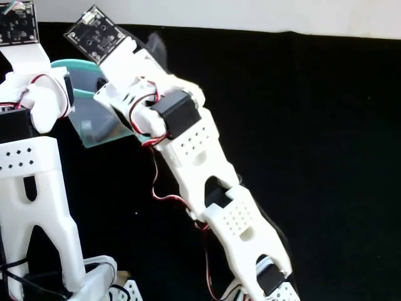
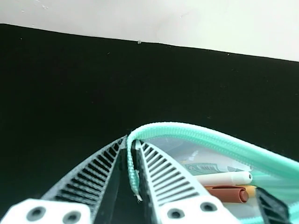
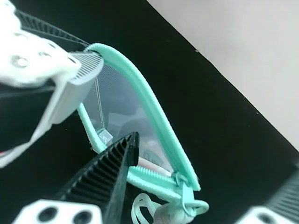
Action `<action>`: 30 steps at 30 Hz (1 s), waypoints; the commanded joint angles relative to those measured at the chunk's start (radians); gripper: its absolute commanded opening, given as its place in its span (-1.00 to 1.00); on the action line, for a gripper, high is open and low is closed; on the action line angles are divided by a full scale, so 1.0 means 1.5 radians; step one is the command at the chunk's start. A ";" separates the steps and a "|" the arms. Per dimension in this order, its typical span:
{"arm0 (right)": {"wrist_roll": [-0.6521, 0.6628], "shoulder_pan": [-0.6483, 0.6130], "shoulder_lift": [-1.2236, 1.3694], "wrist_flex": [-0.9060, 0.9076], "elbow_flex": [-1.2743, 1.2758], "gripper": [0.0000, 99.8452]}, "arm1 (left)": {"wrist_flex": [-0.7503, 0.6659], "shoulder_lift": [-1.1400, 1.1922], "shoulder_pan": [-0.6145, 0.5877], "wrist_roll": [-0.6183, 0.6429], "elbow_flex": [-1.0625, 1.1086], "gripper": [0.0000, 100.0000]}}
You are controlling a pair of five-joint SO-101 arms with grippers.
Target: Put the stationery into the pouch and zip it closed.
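Observation:
The clear pouch (image 1: 94,125) with a mint zipper (image 3: 140,107) lies at the table's far left. Inside it are a white pen (image 2: 224,178) and a brown pen (image 2: 229,193). My left gripper (image 2: 132,161) is shut on the end of the pouch's zipper tape and holds that end up; it also appears in the right wrist view as the left gripper (image 3: 70,88). My right gripper (image 3: 196,200) is open, its black finger (image 3: 107,182) on one side of the zipper slider (image 3: 184,193) and the other finger well off on the far side. The zipper gapes open along the top.
A black cloth (image 1: 301,125) covers the table, with a white wall (image 1: 250,12) behind its far edge. Both white arms crowd the left half in the high view, the right arm (image 1: 207,163) slanting across from the front middle.

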 commanded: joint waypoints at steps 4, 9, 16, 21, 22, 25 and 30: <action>0.000 0.025 -0.052 0.049 -0.057 0.05 | 0.000 0.049 -0.028 -0.005 0.029 -0.99; 0.000 0.027 -0.067 0.098 -0.057 0.05 | 0.000 0.049 -0.028 -0.005 0.029 -0.99; -0.002 0.044 -0.109 0.098 -0.057 0.05 | 0.001 0.049 -0.028 -0.005 0.029 -0.99; -0.002 0.044 -0.156 0.098 -0.057 0.05 | 0.001 0.049 -0.028 -0.005 0.029 -0.99; -0.002 0.046 -0.162 0.099 -0.055 0.05 | 0.001 0.049 -0.028 -0.005 0.029 -0.99; -0.004 0.063 -0.168 0.100 -0.052 0.05 | 0.001 0.049 -0.028 -0.005 0.029 -0.99; -0.068 0.112 -0.168 0.100 -0.051 0.05 | 0.001 0.049 -0.028 -0.005 0.029 -0.99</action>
